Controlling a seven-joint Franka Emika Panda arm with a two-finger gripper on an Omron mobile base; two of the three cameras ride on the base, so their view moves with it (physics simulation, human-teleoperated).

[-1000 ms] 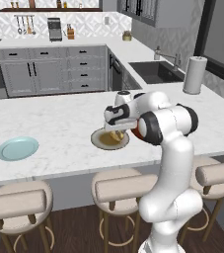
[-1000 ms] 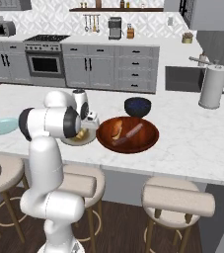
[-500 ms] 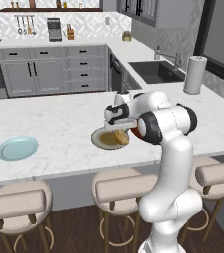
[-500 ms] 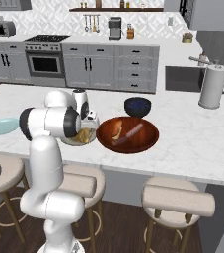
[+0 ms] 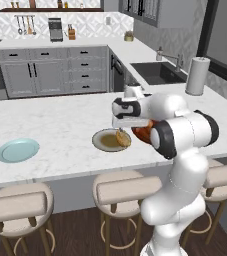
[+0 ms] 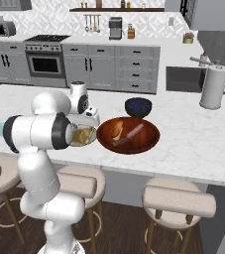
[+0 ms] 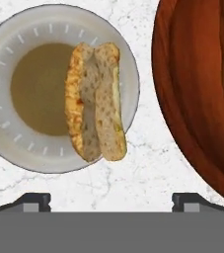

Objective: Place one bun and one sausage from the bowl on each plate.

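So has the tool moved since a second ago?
Yes. The tool has risen slightly above the beige plate and opened, leaving the bun there.

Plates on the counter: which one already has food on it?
The beige-rimmed plate with the olive-brown centre, next to the reddish-brown bowl: a split bun lies on it. The pale blue plate, further along the counter, is bare.

A white marble counter (image 5: 60, 120) fronts three cushioned stools (image 5: 122, 189) on dark wood floor (image 6: 129, 223), with grey cabinets (image 5: 50, 75), an oven (image 6: 44, 64) and a patterned backsplash (image 6: 49, 20) behind.
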